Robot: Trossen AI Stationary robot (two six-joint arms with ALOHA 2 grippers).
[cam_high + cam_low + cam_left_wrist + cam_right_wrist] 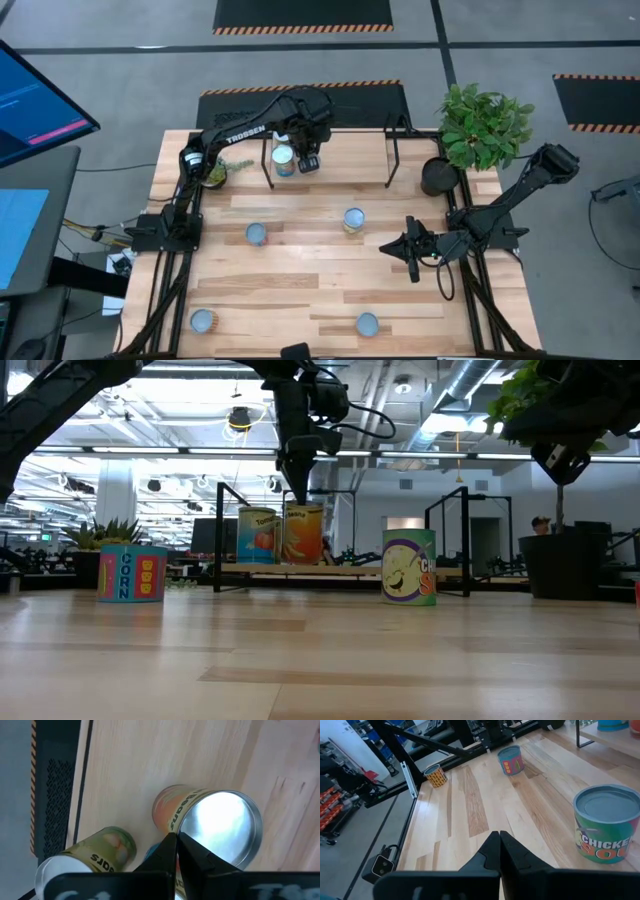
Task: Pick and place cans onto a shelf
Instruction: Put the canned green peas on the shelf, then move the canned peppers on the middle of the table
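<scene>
Cans (284, 160) stand on the shelf (350, 150) just beside the left claw (308, 163), fingers together.

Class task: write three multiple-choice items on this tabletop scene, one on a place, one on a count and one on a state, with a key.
1. Where is the left gripper?
A. Above the low light-wood shelf on black legs
B. Over the dark plant pot
C. At the table's near edge

2. How many small round tins stand on the plank tabletop, off the shelf?
A. Two
B. Four
C. Six

3. How do the right gripper's fingers stand?
A. Wide open
B. Shut on a tin
C. Shut, holding nothing

Key:
1 A: the high view shows the left gripper over the shelf, beside a tin there.
2 B: four tins stand on the tabletop.
3 C: the right gripper has its fingers together over bare wood.
</scene>
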